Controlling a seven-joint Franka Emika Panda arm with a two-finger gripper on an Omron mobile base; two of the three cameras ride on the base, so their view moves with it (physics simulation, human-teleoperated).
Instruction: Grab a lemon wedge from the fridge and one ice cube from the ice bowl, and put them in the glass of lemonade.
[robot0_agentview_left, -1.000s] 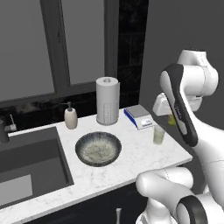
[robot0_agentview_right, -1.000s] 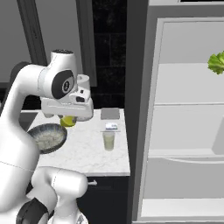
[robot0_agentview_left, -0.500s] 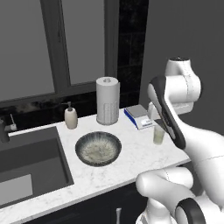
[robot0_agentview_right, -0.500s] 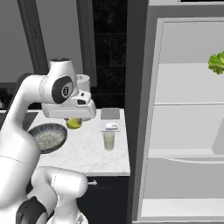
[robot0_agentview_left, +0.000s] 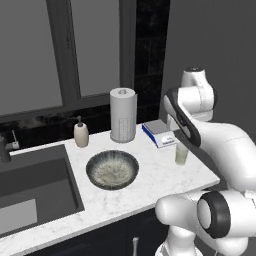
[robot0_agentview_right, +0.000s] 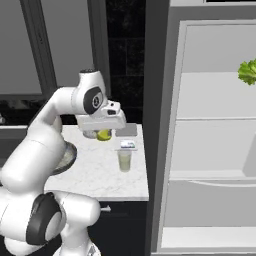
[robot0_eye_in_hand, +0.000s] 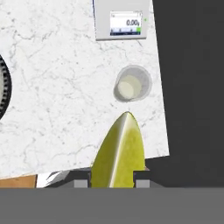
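Gripper (robot0_agentview_right: 103, 134) clamped on the lemon wedge (robot0_eye_in_hand: 119, 153), held above the counter (robot0_agentview_left: 165, 172) just short of the glass of lemonade (robot0_agentview_right: 124, 160). Since the earlier frame the arm has carried it nearer that glass. Ice bowl (robot0_agentview_left: 112, 169) lies beyond, unchanged.

"0.00" on the scale's display (robot0_eye_in_hand: 125, 22)
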